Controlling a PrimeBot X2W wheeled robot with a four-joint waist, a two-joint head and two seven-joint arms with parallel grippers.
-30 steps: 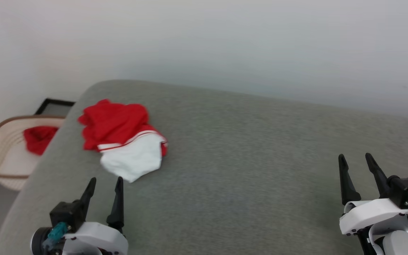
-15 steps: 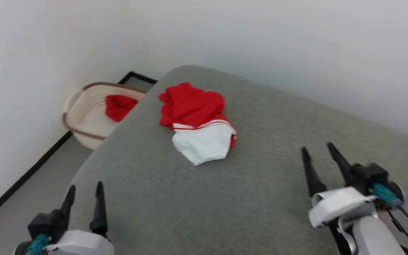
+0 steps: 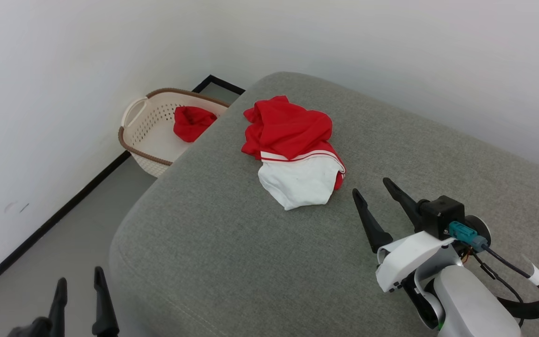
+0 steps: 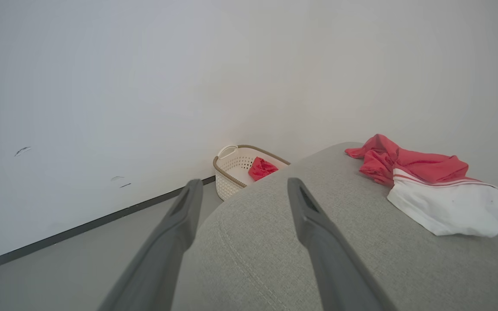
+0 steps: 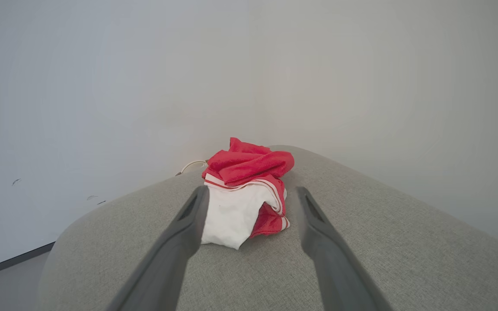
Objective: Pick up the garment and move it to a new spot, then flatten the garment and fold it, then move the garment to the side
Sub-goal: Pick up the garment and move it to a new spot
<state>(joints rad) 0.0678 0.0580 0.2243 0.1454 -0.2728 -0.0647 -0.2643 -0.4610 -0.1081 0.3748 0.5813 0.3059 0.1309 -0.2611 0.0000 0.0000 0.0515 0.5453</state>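
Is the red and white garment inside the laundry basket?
No, the garment lies crumpled on the grey cushion; the basket beside it holds a smaller red cloth.

Clear lane of grey upholstered seat [image 3: 251,243] between the right hand [image 3: 370,186], fingers spread, and the crumpled jersey [image 3: 293,140] just ahead. The left hand [image 3: 79,274], also spread, hangs off the seat's near corner over bare floor [image 3: 63,243]. Beyond the jersey the walls [image 3: 63,70] meet in a corner, and a laundry basket [image 3: 124,142] stands on the floor against the seat's far edge.
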